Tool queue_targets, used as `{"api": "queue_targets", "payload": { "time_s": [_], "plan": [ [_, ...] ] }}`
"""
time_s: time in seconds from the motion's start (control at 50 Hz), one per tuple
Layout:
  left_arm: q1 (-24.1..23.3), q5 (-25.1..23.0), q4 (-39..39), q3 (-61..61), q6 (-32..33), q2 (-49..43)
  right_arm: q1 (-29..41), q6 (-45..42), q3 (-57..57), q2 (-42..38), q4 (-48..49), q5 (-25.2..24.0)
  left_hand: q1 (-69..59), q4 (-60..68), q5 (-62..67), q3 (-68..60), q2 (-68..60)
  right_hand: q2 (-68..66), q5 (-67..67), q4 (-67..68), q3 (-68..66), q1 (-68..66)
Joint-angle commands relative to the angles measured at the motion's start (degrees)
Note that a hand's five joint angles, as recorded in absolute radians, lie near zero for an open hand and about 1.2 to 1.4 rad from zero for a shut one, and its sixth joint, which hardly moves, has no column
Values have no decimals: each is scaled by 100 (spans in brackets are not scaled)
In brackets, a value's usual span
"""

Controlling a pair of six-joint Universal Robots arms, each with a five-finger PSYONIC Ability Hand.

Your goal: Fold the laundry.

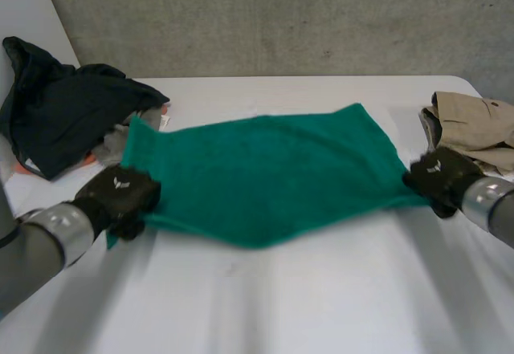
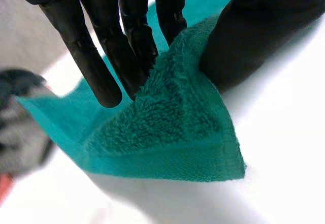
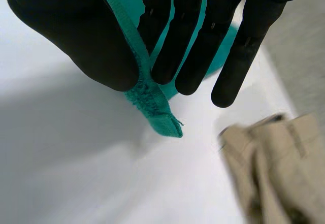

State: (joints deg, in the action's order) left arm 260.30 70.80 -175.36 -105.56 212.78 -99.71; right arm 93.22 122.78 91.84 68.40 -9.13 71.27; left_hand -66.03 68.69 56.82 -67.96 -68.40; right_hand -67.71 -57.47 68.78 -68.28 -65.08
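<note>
Fingers and thumb of the left hand are pinching one near corner of the green towel, the right hand is pinching the other, and the towel is stretching between them across the white table, dark clothes and beige clothes flanking it.

Your left hand and right hand each cover a green towel corner in head view. Dark garment and tan garment run off-frame; grey-orange item beneath the dark one: unidentifiable.
</note>
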Motion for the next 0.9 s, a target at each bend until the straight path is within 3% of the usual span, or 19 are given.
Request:
{"api": "queue_targets", "payload": {
  "time_s": [0.02, 0.08, 0.16, 0.32, 0.42, 0.6, 0.64, 0.76, 0.8, 0.9],
  "plan": [
    [425, -286, 2619, -421, 1167, 575, -690, -1729, 457, 621, -2530, -52, -1397, 1131, 1318, -1204, -1160, -1229, -1253, 1122, -1172, -1492],
    [592, -541, 3122, -457, 1730, 576, -744, -2109, 510, 692, -2516, -219, -1397, 1131, 1318, -1204, -1160, -1229, -1253, 1122, -1172, -1492],
    [540, -603, 2710, -185, 1986, 401, -621, -1714, 335, 420, -1822, -193, -1397, 1131, 1318, -1204, -1160, -1229, -1253, 1122, -1172, -1492],
    [434, 179, 1523, 887, 1293, -593, -15, -537, -421, -204, -644, 211, -1397, 1131, 1318, -1204, -1160, -1229, -1253, 1122, -1172, -1492],
    [312, 66, 1146, 1388, 932, -935, 205, -150, -763, -485, 15, 185, -1397, 1131, 1318, -1204, -1160, -1229, -1253, 1122, -1172, -1492],
    [-58, 197, -822, 4585, 730, -1762, 759, 737, -3478, -1128, 2221, 712, -1397, 1131, 1318, -1204, -1160, -1229, -1253, 1122, -1172, -1492],
    [-75, 372, -1392, 5296, 389, -1754, 803, 1263, -3943, -1040, 2790, 826, -1397, 1131, 1318, -1204, -1160, -1229, -1253, 1122, -1172, -1492],
    [-32, 706, -2520, 5898, -1000, -1648, 742, 2565, -4043, -565, 4172, 862, -1397, 1131, 1318, -1204, -1160, -1229, -1253, 1122, -1172, -1492],
    [30, 698, -2495, 5880, -1360, -1639, 654, 2881, -3973, -530, 4297, 844, -1397, 1131, 1318, -1204, -1160, -1229, -1253, 1122, -1172, -1492],
    [48, 602, -2038, 5538, -1485, -1665, 636, 2910, -3841, -530, 3998, 757, -1397, 1131, 1318, -1204, -1160, -1229, -1253, 1122, -1172, -1492]
  ]
}}
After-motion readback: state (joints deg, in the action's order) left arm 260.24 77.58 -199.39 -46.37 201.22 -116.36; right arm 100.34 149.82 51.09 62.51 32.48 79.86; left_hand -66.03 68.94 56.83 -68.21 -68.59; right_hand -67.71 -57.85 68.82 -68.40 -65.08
